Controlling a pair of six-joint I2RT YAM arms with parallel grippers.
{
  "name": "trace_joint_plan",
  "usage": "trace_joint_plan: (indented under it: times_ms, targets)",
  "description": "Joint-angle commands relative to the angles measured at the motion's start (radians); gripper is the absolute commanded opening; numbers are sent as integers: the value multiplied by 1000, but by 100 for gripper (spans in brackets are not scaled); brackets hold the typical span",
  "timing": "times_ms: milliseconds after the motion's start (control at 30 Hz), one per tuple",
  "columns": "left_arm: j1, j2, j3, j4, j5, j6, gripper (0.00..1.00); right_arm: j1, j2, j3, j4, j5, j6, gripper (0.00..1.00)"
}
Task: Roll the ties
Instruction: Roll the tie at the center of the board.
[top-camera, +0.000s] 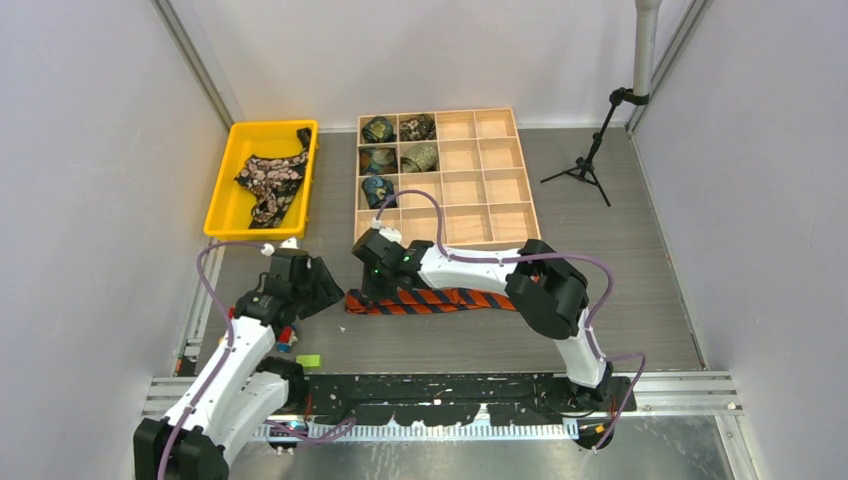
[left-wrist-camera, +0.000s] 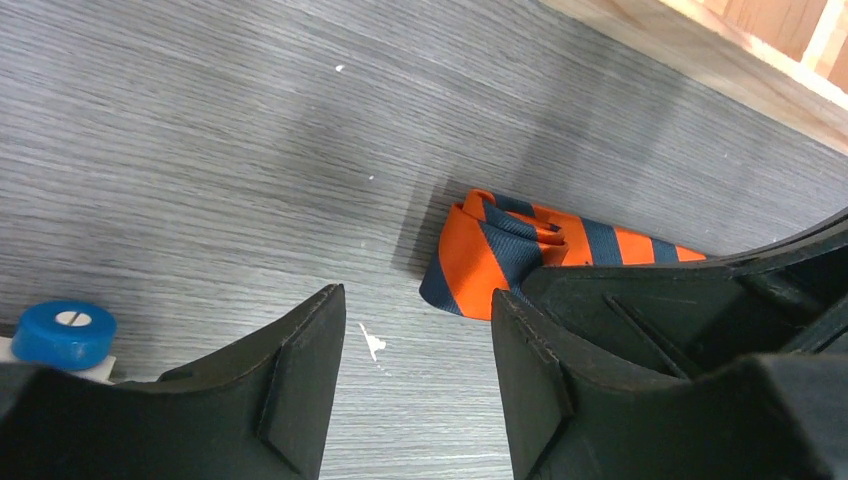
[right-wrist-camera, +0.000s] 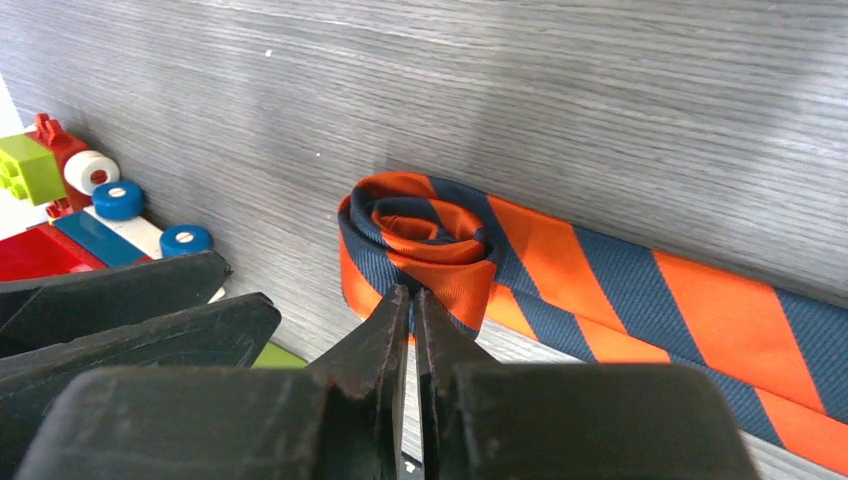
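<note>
The orange-and-dark-blue striped tie (top-camera: 440, 300) lies flat on the grey table, its left end wound into a small roll (right-wrist-camera: 420, 230). My right gripper (right-wrist-camera: 411, 293) is shut, its tips pinching the near edge of that roll; in the top view it sits over the tie's left end (top-camera: 370, 285). My left gripper (left-wrist-camera: 418, 300) is open and empty, just left of the roll (left-wrist-camera: 495, 250), with its right finger beside the fabric. A black tie with pink flowers (top-camera: 268, 180) lies in the yellow bin (top-camera: 222, 215). Several small rolled ties (top-camera: 378, 129) fill left cells of the wooden box (top-camera: 480, 215).
Small toy blocks (right-wrist-camera: 80, 190) lie left of the roll near the left arm, a green one (top-camera: 308, 360) by the front rail. A black tripod (top-camera: 585, 165) stands back right. White walls close both sides.
</note>
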Motion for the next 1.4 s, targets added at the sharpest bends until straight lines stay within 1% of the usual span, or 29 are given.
trace_joint_plan:
  times_ms: [0,167,333,500,600,800,933,1067,1200,1367]
  targets:
    - [4,35,-17,75,67,18,57,-12,-34,-29,38,14,-10,12]
    - [4,58,-38,114,103,31,58,-15,-40,-59,52,13,-10,12]
    - [4,67,-67,184,170,55,61,-21,-44,-83,69,8,-8,11]
    - [4,86,-90,254,209,74,65,-26,-51,-105,82,8,-9,11]
    - [4,106,-93,282,220,83,65,-27,-53,-120,95,4,-9,11]
    - [6,130,-105,352,270,93,64,-34,-59,-148,105,0,-12,10]
    - [5,123,-129,382,291,56,63,-37,-66,-171,118,-3,-12,10]
    - [12,130,-144,379,291,27,62,-40,-76,-199,132,-7,-12,9]
    - [33,135,-171,437,348,-16,61,-45,-82,-215,143,-12,-14,9]
    - [58,170,-191,484,393,-26,58,-50,-82,-225,154,-16,-13,9]
